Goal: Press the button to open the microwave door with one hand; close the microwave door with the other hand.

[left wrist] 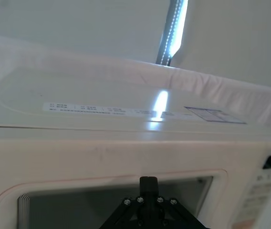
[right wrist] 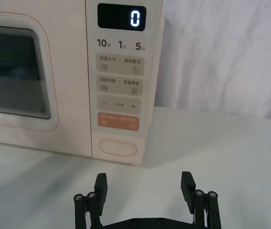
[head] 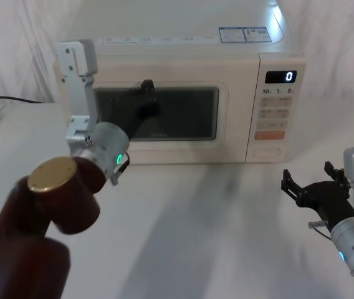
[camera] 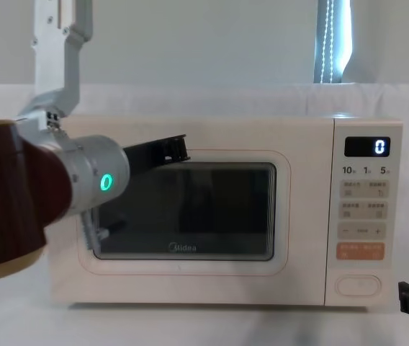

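The cream microwave stands at the back of the table with its microwave door flush with the body. My left gripper is shut and empty, its tip at the door's upper edge, just above the dark window. The button is the wide cream pill at the bottom of the control panel. My right gripper hovers open low over the table, in front of the button and apart from it.
Above the button sit an orange key and a display reading 0. A black cable lies on the white table at the far left. White curtains hang behind the microwave.
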`<control>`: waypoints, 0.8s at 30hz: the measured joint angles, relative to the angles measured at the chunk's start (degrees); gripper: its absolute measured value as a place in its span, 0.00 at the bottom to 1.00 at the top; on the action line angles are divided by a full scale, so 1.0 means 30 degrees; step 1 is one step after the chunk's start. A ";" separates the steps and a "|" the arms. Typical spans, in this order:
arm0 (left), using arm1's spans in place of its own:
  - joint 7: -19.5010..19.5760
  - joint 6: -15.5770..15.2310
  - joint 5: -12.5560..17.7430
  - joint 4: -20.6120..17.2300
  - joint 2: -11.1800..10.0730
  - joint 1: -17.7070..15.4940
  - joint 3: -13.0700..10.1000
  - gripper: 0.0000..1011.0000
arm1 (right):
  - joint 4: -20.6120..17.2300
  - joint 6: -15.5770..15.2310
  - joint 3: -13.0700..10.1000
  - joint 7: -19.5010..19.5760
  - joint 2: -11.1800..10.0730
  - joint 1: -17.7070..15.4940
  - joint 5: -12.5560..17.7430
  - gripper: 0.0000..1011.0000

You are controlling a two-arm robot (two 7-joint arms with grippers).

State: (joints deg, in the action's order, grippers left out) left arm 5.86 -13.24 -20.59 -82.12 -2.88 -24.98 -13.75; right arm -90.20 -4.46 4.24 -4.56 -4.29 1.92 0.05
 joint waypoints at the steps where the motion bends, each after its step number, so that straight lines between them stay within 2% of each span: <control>1: 0.0073 -0.0127 0.0028 -0.0449 -0.0194 0.0296 -0.0024 0.00 | 0.0000 0.0000 0.0001 0.0000 0.0001 -0.0001 0.0000 0.99; 5: 0.0250 -0.0299 0.0078 -0.1328 -0.0598 0.0859 -0.0042 0.00 | 0.0000 0.0001 0.0000 0.0001 0.0000 -0.0001 0.0000 0.99; 12: 0.1021 -0.0233 0.0200 -0.3711 -0.2064 0.2461 0.0047 0.00 | 0.0000 0.0001 0.0002 0.0001 0.0001 0.0000 0.0000 0.99; 18: 0.1087 0.0029 0.0224 -0.5149 -0.2909 0.3681 0.0530 0.15 | 0.0001 0.0000 0.0001 0.0001 0.0002 -0.0001 0.0000 0.99; 20: 0.1149 0.0115 0.0233 -0.5505 -0.3243 0.4123 0.0709 0.22 | -0.0002 0.0001 0.0001 0.0000 0.0000 -0.0001 0.0000 0.99; 21: 0.1176 0.0166 0.0236 -0.5624 -0.3364 0.4305 0.0778 0.22 | 0.0000 0.0001 0.0001 0.0000 0.0000 0.0000 0.0000 0.99; 23: 0.1236 0.0271 0.0264 -0.5778 -0.3587 0.4616 0.0890 0.31 | -0.0001 0.0001 0.0001 0.0001 0.0000 -0.0001 0.0000 0.99; 24: 0.1264 0.0334 0.0284 -0.5846 -0.3701 0.4766 0.0959 0.31 | 0.0000 0.0001 0.0001 0.0000 0.0000 0.0000 0.0000 0.99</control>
State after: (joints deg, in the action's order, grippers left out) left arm 9.65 -12.24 -19.74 -99.66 -13.99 -10.69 -10.87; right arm -90.20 -4.46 4.25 -4.56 -4.29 1.92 0.05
